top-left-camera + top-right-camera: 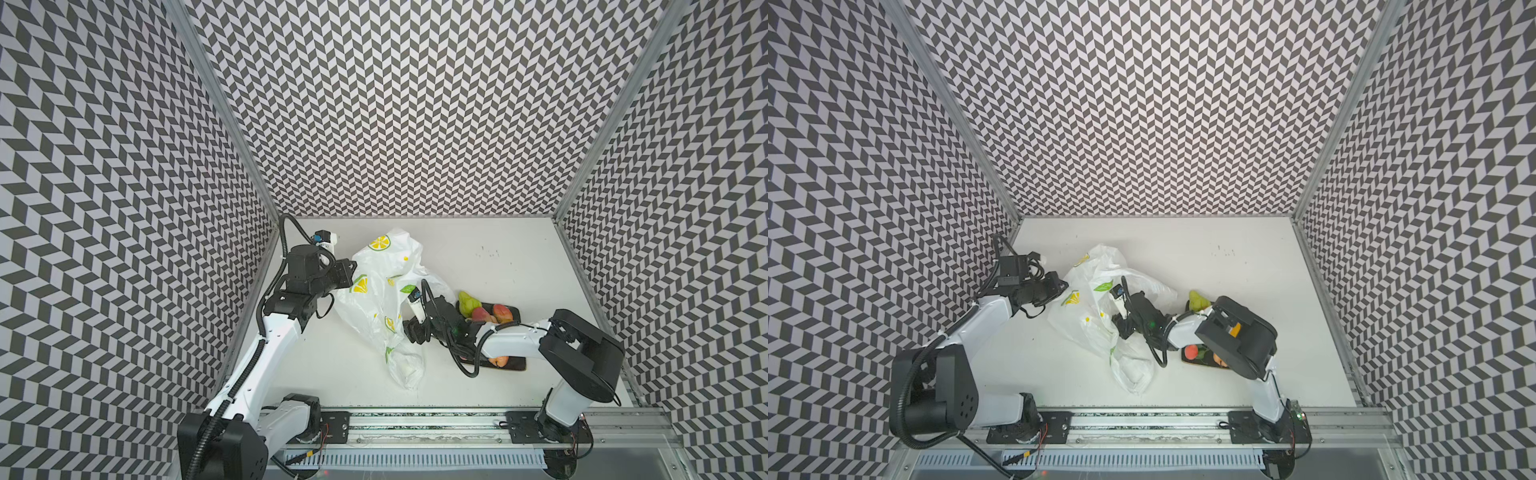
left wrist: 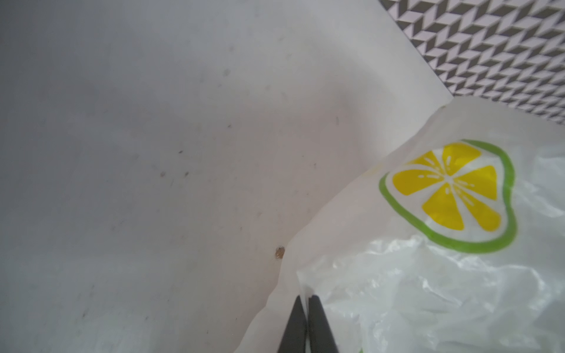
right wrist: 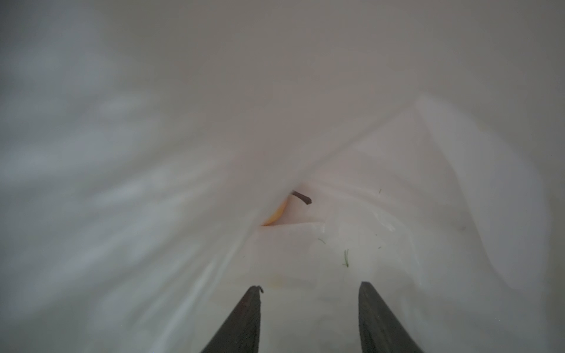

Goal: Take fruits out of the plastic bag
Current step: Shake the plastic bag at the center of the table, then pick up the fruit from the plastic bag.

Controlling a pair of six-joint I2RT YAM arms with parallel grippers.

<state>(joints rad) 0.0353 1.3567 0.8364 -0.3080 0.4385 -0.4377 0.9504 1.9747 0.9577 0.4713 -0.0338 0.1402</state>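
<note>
Find the plastic bag (image 1: 384, 299) lying crumpled at the middle of the white surface (image 1: 498, 257). Inside it, in the right wrist view, note one yellow-orange fruit (image 3: 276, 215) with a brown stem, half hidden by a fold of film. Note the right gripper (image 3: 310, 288) reaching into the bag, jaws parted about halfway, gripping nothing. See the left gripper (image 2: 306, 305) clamped tight on the bag's edge film. Just beside the bag, find a green pear (image 1: 467, 303) and red-orange fruits (image 1: 500, 312) on a dark plate (image 1: 515, 365).
</note>
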